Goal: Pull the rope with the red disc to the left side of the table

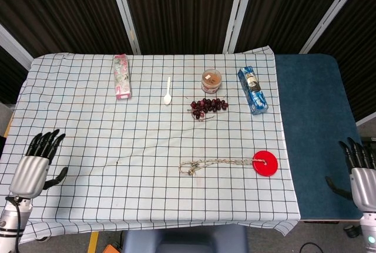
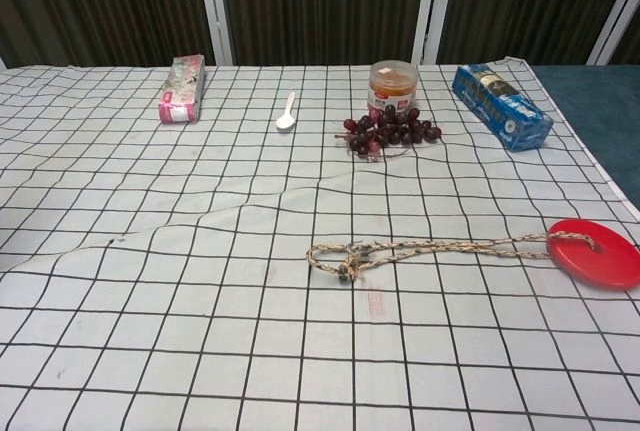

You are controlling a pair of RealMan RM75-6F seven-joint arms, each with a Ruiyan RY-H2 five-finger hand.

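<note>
A braided rope point(image 1: 211, 163) point(image 2: 420, 249) lies flat on the checked cloth, its knotted end toward the table's middle. Its other end is tied to a red disc point(image 1: 265, 163) point(image 2: 597, 251) near the cloth's right edge. In the head view my left hand point(image 1: 39, 162) hovers over the front left corner of the cloth, fingers spread and holding nothing, far left of the rope. At the far right edge, beyond the blue mat, my right hand point(image 1: 359, 169) is also spread and empty. The chest view shows neither hand.
At the back stand a pink packet point(image 1: 121, 76), a white spoon point(image 1: 168, 91), a bunch of dark grapes point(image 1: 208, 105), a small jar point(image 1: 211, 80) and a blue carton point(image 1: 252, 90). A blue mat point(image 1: 314, 130) covers the table's right side. The cloth point(image 1: 88, 130) is wrinkled near its middle.
</note>
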